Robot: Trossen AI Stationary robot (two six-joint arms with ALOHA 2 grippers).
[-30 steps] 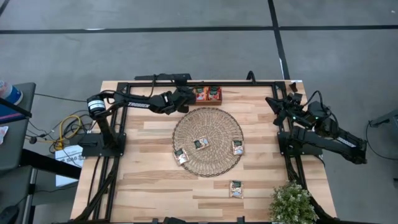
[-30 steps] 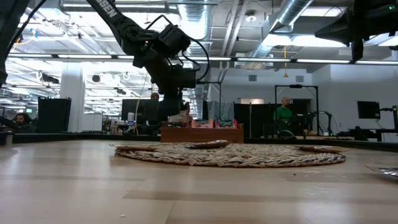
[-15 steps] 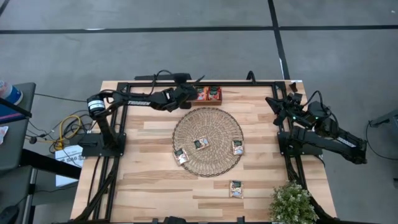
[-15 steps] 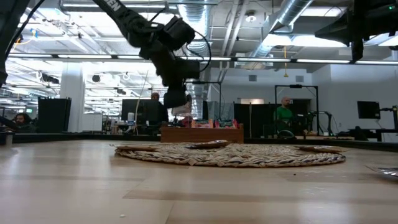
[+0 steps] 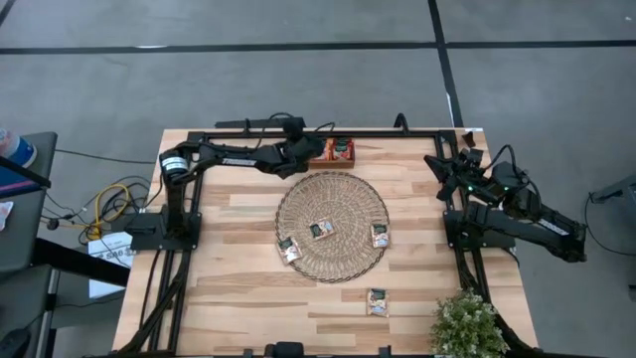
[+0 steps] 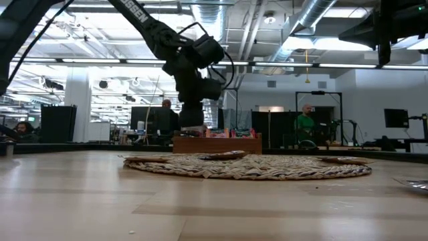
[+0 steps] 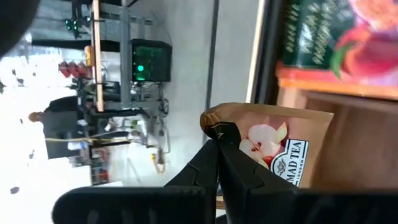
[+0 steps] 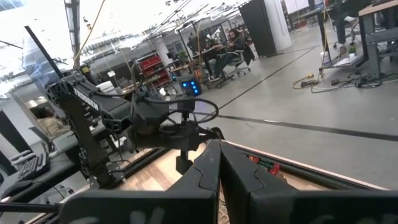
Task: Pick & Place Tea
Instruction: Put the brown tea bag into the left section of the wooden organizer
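We have our left gripper (image 5: pixel 304 151) reaching over the wooden tray (image 5: pixel 336 151) at the far edge of the tabletop (image 5: pixel 248 288). Its fingers (image 7: pixel 230 155) are pressed together on the top edge of a pale tea packet (image 7: pixel 277 146) with an apple picture on it. The packet hangs just beside the tray wall.

Three more tea packets (image 5: pixel 320 231) lie flat on the round woven mat (image 5: pixel 332 199) in the middle. One other packet (image 5: pixel 377 301) lies on the bare wood nearer the front, close to the little green plant (image 5: pixel 467 326).

Our right gripper (image 5: pixel 449 162) waits over the right side of the tabletop, well apart from the mat. Its fingers (image 8: pixel 214 171) are closed and hold nothing.

We think these packets are very light, thin and bendy, like paper. They may flop or slip out if we only pinch a corner. It seems best to pinch a flat edge firmly, a little way in from the rim. We should not squeeze hard in the middle, as the tea inside could get crushed.
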